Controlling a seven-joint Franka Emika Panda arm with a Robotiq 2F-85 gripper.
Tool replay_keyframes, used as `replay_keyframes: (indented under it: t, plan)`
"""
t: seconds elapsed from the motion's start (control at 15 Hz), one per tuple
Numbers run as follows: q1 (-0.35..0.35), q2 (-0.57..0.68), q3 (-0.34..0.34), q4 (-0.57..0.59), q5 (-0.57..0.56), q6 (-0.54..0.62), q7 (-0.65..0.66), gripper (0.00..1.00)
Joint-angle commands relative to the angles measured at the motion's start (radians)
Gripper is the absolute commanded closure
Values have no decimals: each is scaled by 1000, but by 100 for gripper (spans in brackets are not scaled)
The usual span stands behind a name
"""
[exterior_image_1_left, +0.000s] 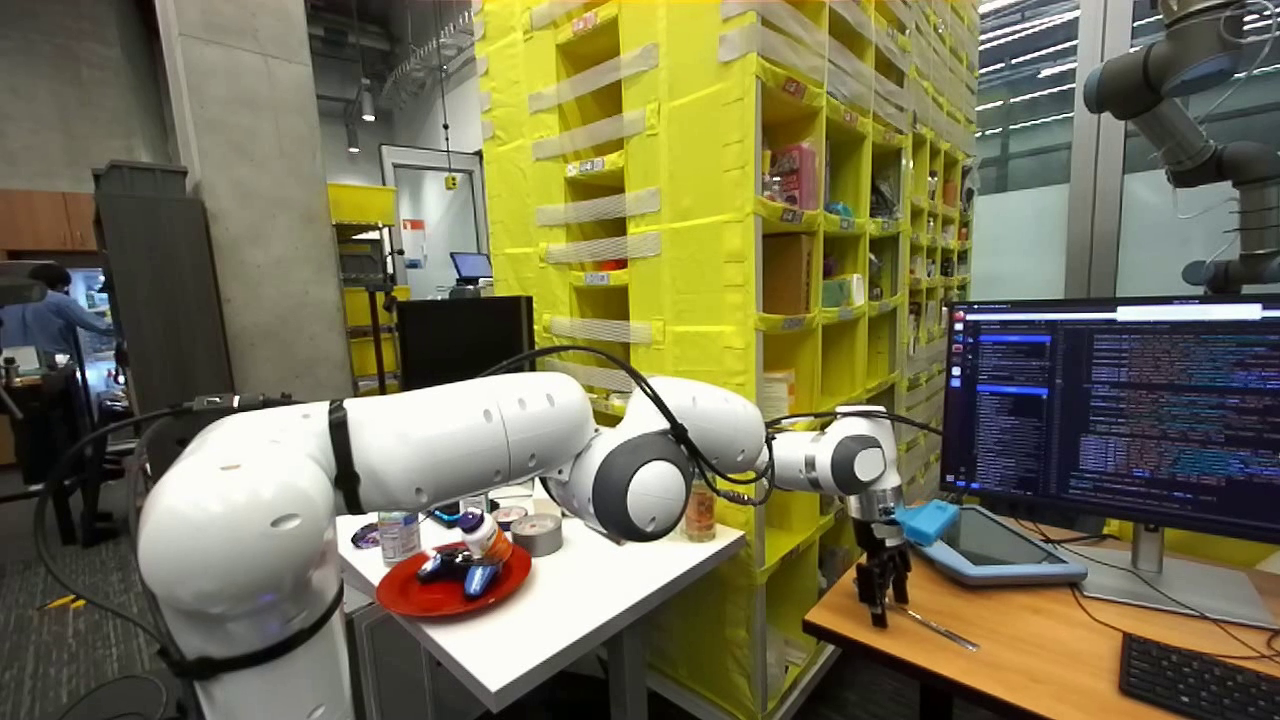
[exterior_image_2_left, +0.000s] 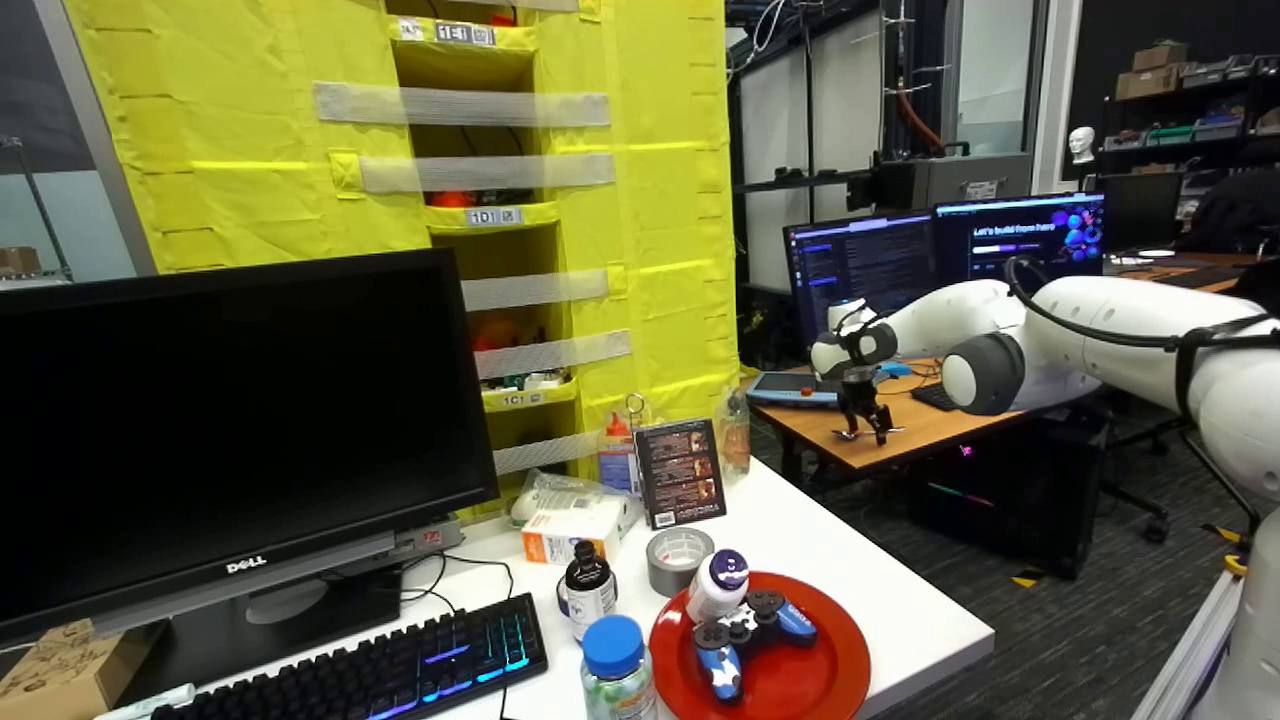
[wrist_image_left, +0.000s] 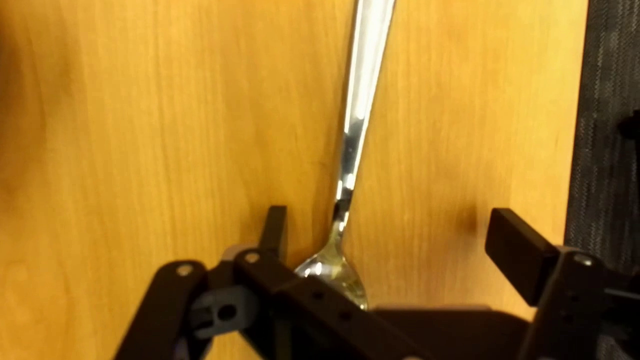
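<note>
Fingers (wrist_image_left: 522, 257) stand wide apart; between them one metal spoon (wrist_image_left: 358, 110) lies on the wooden surface (wrist_image_left: 150, 125), its bowl (wrist_image_left: 339, 274) plain only in the wrist view. Beyond are one blue-framed tablet (exterior_image_1_left: 1005, 542) and two lit monitors (exterior_image_2_left: 1000, 245); farthest, before the room's dark wall (exterior_image_2_left: 1225, 30), an exterior view alone shows one mannequin head (exterior_image_2_left: 1081, 145).

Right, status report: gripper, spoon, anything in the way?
Gripper open, nothing held. Spoon lying on desk, between the fingers in the wrist view. Nothing else seen between them.
</note>
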Motion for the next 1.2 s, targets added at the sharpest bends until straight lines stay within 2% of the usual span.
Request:
replay_keyframes:
  t: [0.0, 0.07, 0.13, 0.2, 0.33, 0.73, 0.87, 1.13]
  plan:
    - [14, 0, -14, -5, -17, -9, 4, 0]
    - [15, 0, -14, -6, -18, -8, 2, 0]
    - [15, 0, -14, -6, -18, -8, 1, 7]
    - [14, 0, -13, -5, -18, -6, -1, 27]
    - [14, -1, -13, -1, -18, -4, -4, 38]
    - [15, -3, -14, 7, -19, 0, -10, 86]
    - [15, -3, -14, 8, -19, -1, -10, 98]
    - [16, -3, -15, 10, -19, -4, -9, 98]
